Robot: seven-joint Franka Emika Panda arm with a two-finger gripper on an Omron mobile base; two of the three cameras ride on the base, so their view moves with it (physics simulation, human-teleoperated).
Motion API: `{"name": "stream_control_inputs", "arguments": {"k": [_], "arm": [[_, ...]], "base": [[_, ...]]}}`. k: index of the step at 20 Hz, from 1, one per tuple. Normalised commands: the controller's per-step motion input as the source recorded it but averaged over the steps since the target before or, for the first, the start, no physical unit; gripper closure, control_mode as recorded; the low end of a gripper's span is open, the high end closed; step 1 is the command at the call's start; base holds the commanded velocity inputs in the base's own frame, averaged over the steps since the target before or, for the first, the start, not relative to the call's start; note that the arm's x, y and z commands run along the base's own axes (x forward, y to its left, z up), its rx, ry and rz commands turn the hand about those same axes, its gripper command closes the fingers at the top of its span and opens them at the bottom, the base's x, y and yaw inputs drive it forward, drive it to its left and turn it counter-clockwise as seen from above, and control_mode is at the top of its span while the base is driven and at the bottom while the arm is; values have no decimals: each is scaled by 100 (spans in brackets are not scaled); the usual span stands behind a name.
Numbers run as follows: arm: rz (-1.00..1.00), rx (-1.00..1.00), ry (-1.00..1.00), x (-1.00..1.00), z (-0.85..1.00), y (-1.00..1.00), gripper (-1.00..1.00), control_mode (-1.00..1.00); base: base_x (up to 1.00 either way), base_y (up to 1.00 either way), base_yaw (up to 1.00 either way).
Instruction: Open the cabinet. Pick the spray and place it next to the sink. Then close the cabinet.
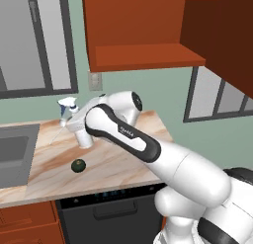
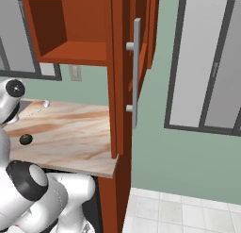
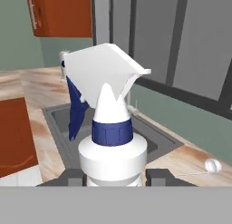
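The cabinet [image 1: 148, 30] hangs on the green wall above the counter, its inside shelf bare and its door [image 2: 141, 43] swung fully out, so that in the right base view the door stands edge-on with the grey vertical bar handle [image 2: 136, 71] facing the camera. Below it runs the marbled counter [image 1: 113, 159], whose front edge sits over a dark appliance front [image 1: 108, 216] and red-brown drawers [image 1: 24, 228]. The sink [image 1: 15, 151] is let into the counter's left end, its grey basin running off the left edge of the left base view. The white arm reaches over the middle of the counter towards the sink's far right corner, and the gripper [image 3: 116, 175] sits at the end of it. In the hand view the two dark fingers [image 3: 158, 175] stand on either side of the white body of the spray [image 3: 111, 128] and pinch it, the bottle upright with its blue collar and white trigger head rising above them. In the left base view the spray's head [image 1: 67, 105] shows just past the wrist, above the counter near the sink's right rim. A small dark green ball [image 1: 78, 165] lies on the counter near its front edge, to the right of the sink and apart from the bottle.
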Motion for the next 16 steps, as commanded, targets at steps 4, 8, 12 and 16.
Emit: {"name": "stream_control_inputs", "arguments": {"k": [4,8,12,16], "arm": [[7,2,0,17,-17,15,100,-100],[8,0,0,20,-13,19,100,-100],[9,0,0,18,-10,20,100,-100],[8,0,0,14,-14,19,100,-100]], "base": [[0,0,0],[0,0,0],[0,0,0],[0,0,0]]}}
